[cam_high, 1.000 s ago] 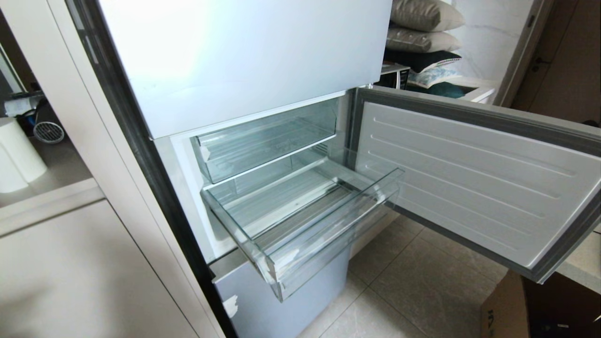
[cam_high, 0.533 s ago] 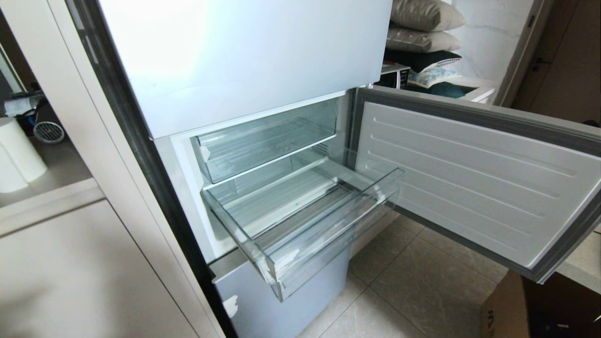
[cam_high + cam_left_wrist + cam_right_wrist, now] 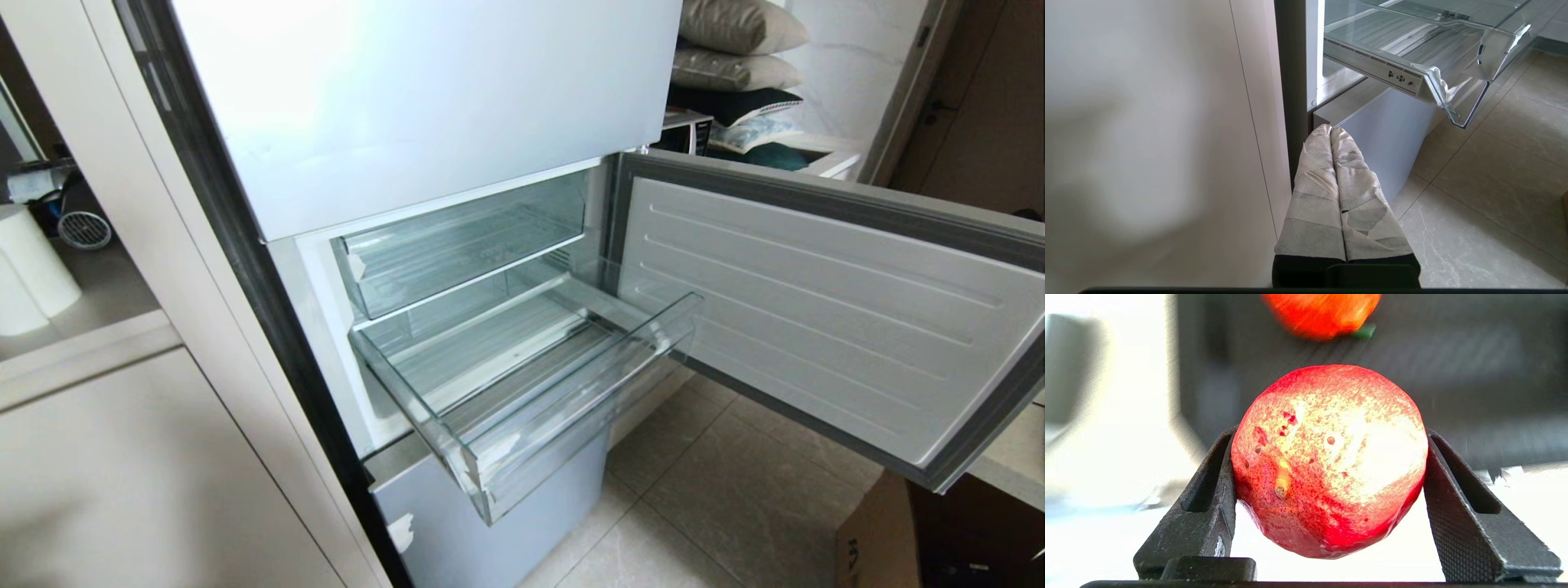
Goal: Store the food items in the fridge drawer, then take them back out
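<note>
The right gripper is clamping a red fruit between its two black fingers, spread wide to the fruit's sides. A second, orange fruit is lying beyond it at twelve o'clock on a dark surface. The left gripper is hanging closed and empty beside the fridge base. In the head view, the drawer is standing pulled out, under a shallower bin, with the door swinging open toward three o'clock.
</note>
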Tool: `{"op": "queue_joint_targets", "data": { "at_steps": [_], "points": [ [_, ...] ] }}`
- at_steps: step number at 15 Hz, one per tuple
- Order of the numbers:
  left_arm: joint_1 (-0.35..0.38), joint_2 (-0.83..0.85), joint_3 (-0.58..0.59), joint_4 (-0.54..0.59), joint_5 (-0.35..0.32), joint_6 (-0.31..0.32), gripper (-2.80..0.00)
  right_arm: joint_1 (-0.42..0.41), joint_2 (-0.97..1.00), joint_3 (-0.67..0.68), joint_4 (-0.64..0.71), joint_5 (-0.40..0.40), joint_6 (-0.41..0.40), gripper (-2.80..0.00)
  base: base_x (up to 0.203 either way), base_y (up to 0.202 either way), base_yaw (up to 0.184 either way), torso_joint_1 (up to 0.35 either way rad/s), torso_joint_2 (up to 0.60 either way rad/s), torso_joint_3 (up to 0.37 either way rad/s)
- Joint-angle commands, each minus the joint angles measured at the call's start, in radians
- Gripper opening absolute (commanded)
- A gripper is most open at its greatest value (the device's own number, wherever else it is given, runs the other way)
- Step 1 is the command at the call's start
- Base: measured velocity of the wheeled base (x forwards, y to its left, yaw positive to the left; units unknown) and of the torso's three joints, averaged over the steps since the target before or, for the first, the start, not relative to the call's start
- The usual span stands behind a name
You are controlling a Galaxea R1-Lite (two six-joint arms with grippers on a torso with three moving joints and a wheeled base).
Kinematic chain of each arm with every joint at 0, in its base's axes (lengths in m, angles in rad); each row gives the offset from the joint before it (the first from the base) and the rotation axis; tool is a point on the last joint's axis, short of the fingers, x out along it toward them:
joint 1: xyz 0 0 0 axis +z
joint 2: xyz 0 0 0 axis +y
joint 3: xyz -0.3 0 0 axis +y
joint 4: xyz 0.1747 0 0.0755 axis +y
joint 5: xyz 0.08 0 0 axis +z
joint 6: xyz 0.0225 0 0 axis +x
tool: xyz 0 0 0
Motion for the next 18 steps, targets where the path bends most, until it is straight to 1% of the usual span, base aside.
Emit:
{"op": "queue_joint_targets", "data": {
  "at_steps": [1,2,3,4,6,7,9,11,12,13,14,15,18],
  "points": [
    [0.0,0.0,0.0,0.0,0.0,0.0,-2.8,0.024,-0.253,0.158,0.005,0.027,-0.003,-2.8,0.0,0.0,0.0,0.0,0.0,0.0],
    [0.0,0.001,0.0,0.0,0.0,0.0,-2.8,0.047,-0.338,0.251,0.008,0.053,-0.004,-2.8,0.0,0.0,0.0,0.0,0.0,0.0],
    [0.0,0.001,0.0,0.0,0.0,0.0,-2.8,0.09,-0.426,0.353,0.012,0.078,-0.008,-2.8,0.0,0.0,0.0,0.0,0.0,0.0],
    [0.0,0.001,0.0,0.0,0.0,0.0,-2.8,0.154,-0.495,0.432,0.014,0.093,-0.008,-2.8,0.0,0.0,0.0,0.0,0.0,0.0],
    [0.0,0.001,0.0,0.0,0.0,0.0,-2.8,0.358,-0.589,0.535,0.018,0.109,0.01,-2.8,0.0,0.0,0.0,0.0,0.0,0.0],
    [0.0,0.001,0.0,0.0,0.0,0.0,-2.8,0.472,-0.628,0.561,0.022,0.112,0.037,-2.8,0.0,0.0,0.0,0.0,0.0,0.0],
    [0.0,0.001,0.0,0.0,0.0,0.0,-2.8,0.748,-0.686,0.577,0.039,0.091,0.122,-2.8,0.0,0.0,0.0,0.0,0.0,0.0],
    [0.0,0.001,0.0,0.0,0.0,0.0,-2.8,1.005,-0.701,0.544,0.048,0.02,0.2,-2.8,0.0,0.0,0.0,0.0,0.0,0.0],
    [0.0,0.001,0.0,0.0,0.0,0.0,-2.8,1.114,-0.686,0.498,0.051,-0.024,0.228,-2.8,0.0,0.0,0.0,0.0,0.0,0.0],
    [0.0,0.001,0.0,0.0,0.0,0.0,-2.8,1.184,-0.647,0.419,0.053,-0.055,0.246,-2.8,0.0,0.0,0.0,0.0,0.0,0.0],
    [0.0,0.0,0.0,0.0,0.0,0.0,-2.8,1.219,-0.575,0.336,0.054,-0.076,0.258,-2.8,0.0,0.0,0.0,0.0,0.0,0.0],
    [0.0,0.001,0.0,0.0,0.0,0.0,-2.8,1.229,-0.503,0.248,0.054,-0.088,0.265,-2.8,0.0,0.0,0.0,0.0,0.0,0.0],
    [0.0,0.001,0.0,0.0,0.0,0.0,-2.8,1.26,-0.32,-0.012,0.055,-0.077,0.268,-2.8,0.0,0.0,0.0,0.0,0.0,0.0]
  ]
}}
